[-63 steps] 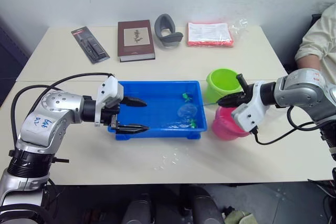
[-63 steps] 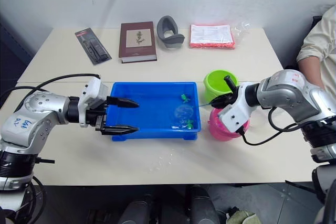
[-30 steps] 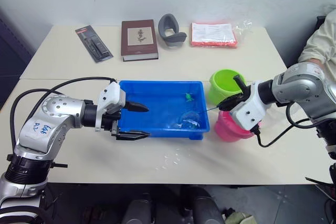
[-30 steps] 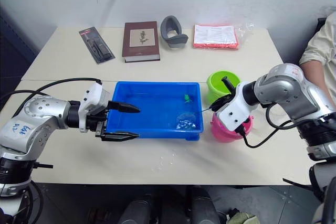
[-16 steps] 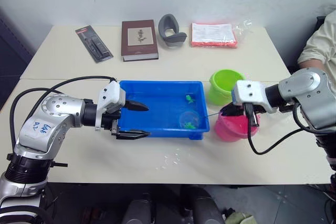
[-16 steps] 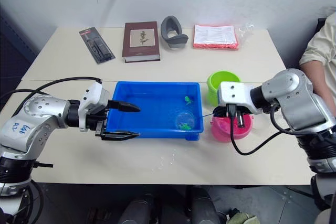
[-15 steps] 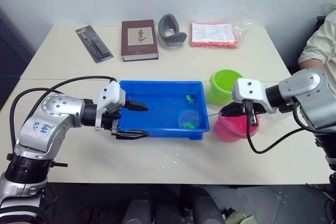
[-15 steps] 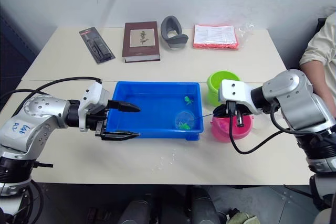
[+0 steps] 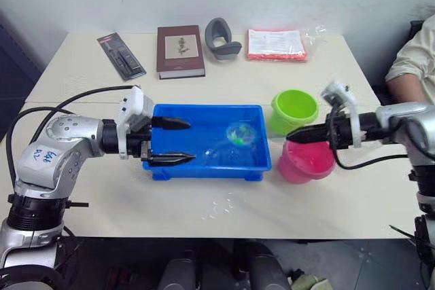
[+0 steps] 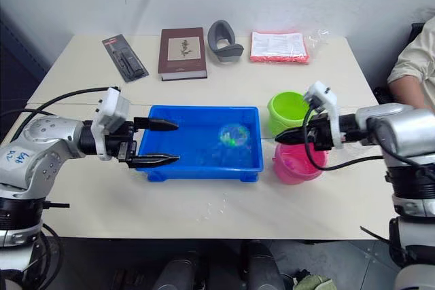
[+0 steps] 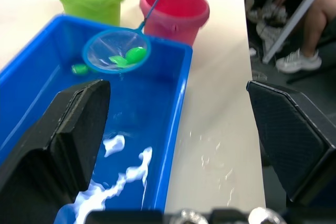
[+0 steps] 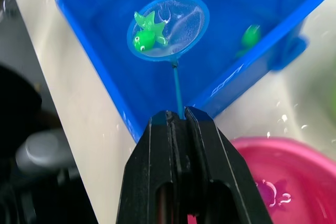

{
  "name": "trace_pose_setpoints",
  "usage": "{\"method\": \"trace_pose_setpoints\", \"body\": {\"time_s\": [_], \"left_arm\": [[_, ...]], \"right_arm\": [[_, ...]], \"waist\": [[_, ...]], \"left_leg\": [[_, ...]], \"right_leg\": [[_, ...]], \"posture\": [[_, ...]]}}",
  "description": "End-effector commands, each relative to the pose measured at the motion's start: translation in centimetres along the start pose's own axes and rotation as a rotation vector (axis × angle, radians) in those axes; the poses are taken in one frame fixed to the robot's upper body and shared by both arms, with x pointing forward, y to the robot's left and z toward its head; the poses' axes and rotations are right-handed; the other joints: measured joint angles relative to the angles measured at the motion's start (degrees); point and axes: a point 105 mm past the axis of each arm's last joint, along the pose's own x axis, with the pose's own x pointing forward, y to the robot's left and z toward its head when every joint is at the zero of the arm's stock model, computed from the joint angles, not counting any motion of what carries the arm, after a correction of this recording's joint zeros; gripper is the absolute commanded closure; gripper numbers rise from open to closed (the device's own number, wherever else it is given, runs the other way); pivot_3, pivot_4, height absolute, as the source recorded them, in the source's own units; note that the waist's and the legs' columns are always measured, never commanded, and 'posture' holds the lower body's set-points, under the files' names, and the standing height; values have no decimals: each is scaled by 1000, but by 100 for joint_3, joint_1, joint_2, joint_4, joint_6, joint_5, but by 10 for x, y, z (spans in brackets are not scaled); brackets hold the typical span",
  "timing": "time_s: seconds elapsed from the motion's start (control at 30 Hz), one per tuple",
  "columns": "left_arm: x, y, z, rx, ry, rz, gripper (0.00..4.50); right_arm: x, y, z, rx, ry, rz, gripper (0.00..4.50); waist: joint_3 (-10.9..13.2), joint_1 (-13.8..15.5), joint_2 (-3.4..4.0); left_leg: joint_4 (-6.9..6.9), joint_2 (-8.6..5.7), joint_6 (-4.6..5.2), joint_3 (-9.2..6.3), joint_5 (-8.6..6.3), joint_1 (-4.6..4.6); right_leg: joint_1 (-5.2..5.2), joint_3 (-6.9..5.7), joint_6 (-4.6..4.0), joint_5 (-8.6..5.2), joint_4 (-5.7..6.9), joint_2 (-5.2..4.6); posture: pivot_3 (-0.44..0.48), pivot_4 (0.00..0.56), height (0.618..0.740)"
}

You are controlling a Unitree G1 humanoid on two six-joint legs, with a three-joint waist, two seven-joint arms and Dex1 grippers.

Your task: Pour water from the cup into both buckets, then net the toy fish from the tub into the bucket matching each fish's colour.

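Net (image 12: pixel 168 27) above tub (image 9: pixel 204 117), frame centre, green fish (image 12: pixel 144 38) inside | right gripper (image 12: pixel 178 124) clamps handle | left gripper (image 9: pixel 173 140) wide, empty

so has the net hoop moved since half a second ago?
Yes. The net hoop went from the tub's near right corner toward its far wall, now raised with a green fish inside.

An office or lab room: a plain beige counter (image 9: pixel 272 86) against a white wall, holding a book (image 9: pixel 180 51) and packaged supplies (image 9: pixel 275 44).
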Motion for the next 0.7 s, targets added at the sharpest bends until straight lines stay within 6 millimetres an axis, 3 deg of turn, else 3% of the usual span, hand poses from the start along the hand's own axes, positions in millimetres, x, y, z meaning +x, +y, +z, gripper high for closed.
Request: {"method": "trace_pose_setpoints", "body": {"time_s": [0.03, 0.3, 0.43, 0.53, 0.6, 0.7], "left_arm": [[-2, 2, 11, 22, -40, 14, 25], [8, 12, 14, 53, -56, 17, 25], [10, 16, 14, 72, -49, 23, 25], [11, 18, 16, 77, -55, 22, 25], [11, 19, 17, 82, -57, 21, 25], [12, 20, 18, 86, -58, 18, 25]], "right_arm": [[-37, -7, 28, -85, -120, -165, 4500], [-75, -50, 30, -466, -85, -591, 4500], [-74, -56, 19, -1081, 189, -678, 4500], [-67, -48, 18, -1588, 354, -617, 4500], [-67, -44, 26, -1748, 353, -618, 4500], [-77, -47, 42, -1837, 330, -691, 4500]], "waist": [[0, -1, 0], [0, -2, -1], [0, -19, -1], [1, -52, 1], [1, -83, 1], [1, -122, 0]], "left_leg": [[-2, -2, 0, 0, 0, 0], [-2, -7, -1, 7, 1, 1], [-5, -8, -2, 15, 1, 2], [-5, -8, -4, 33, 2, 9], [-5, -7, -11, 38, 6, 14], [-3, -5, -21, 37, 12, 15]], "right_leg": [[0, 0, 0, 0, 0, -1], [1, -1, 3, 1, -7, 1], [1, 3, 6, 3, -5, 8], [-3, 18, 8, 4, -7, 12], [-5, 25, 8, 4, -12, 14], [-4, 27, 8, 4, -8, 15]], "posture": [[0, 150, 740], [0, 150, 740], [0, 150, 740], [0, 150, 740], [0, 150, 740], [0, 150, 740]]}}
